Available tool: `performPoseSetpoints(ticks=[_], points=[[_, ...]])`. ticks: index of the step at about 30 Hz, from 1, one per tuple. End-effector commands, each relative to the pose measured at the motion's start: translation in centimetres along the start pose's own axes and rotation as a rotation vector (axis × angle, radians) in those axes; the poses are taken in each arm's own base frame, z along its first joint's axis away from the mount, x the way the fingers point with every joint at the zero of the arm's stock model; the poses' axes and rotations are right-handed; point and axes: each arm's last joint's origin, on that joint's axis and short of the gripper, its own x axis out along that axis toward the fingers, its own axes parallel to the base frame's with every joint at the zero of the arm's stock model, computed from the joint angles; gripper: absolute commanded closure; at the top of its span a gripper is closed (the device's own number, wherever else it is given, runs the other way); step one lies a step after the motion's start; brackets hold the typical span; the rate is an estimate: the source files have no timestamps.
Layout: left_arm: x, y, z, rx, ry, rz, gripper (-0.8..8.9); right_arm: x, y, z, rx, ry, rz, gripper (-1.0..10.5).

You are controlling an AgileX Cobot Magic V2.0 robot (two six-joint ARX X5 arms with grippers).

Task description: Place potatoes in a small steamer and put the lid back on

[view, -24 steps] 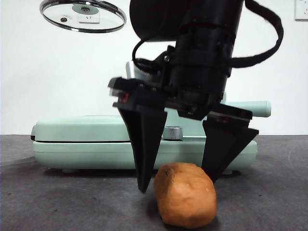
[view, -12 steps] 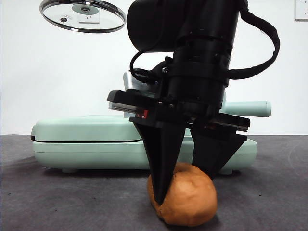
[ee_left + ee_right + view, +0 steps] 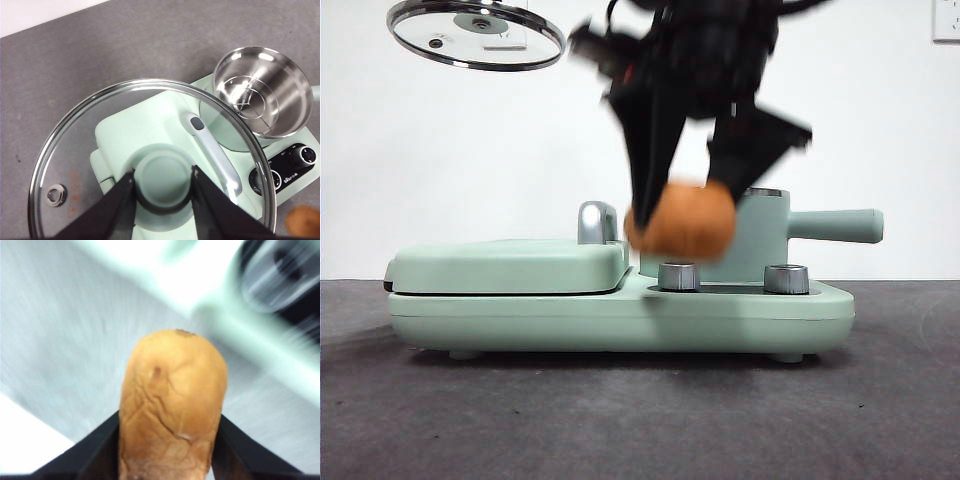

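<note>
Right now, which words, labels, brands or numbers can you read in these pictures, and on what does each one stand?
No text can be read.
Small white print beside the knobs on the black control panel: too small to read.
Faint reddish mark on the lid glass: too faint to read.

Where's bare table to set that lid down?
Free: the dark table in front of the griddle base, and the grey stretch beyond it in the left wrist view. Crowded: around the steamer pot, where the right gripper carries the potato.
</note>
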Motion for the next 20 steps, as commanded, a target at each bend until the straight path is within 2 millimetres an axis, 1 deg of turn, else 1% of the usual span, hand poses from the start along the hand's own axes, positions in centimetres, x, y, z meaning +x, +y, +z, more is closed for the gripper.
performPoseSetpoints(ticks=[1,4,7,9,11,13,15,20], points=[[-0.6,-0.1,0.7,0.022,-0.05,0.002,7.98,-3.5,-0.5,2.4,-0.045,-0.124,0.019,8.0],[-0.5,-0.1,0.7,0.021,-0.049,0.002,7.98,-6.7,-1.8,4.0,-0.02,-0.243,0.023,8.0],[-0.4,-0.1,0.7,0.021,-0.048,0.002,7.98,-9.6,-3.7,5.6,0.011,-0.351,0.006,8.0],[-0.4,-0.1,0.7,0.02,-0.047,0.002,7.98,-10.6,-4.9,6.5,0.03,-0.391,-0.005,8.0],[-0.4,-0.1,0.7,0.02,-0.046,0.001,7.98,-11.4,-6.4,7.5,0.062,-0.427,-0.02,8.0],[-0.3,-0.1,0.6,0.02,-0.043,0.001,7.98,-11.2,-7.9,8.6,0.088,-0.432,-0.027,8.0],[-0.2,0.0,0.6,0.019,-0.041,0.001,7.98,-10.0,-8.9,9.5,0.103,-0.403,-0.018,8.0],[-0.1,0.0,0.6,0.018,-0.037,0.0,7.98,-5.2,-10.4,11.5,0.111,-0.303,-0.037,8.0]])
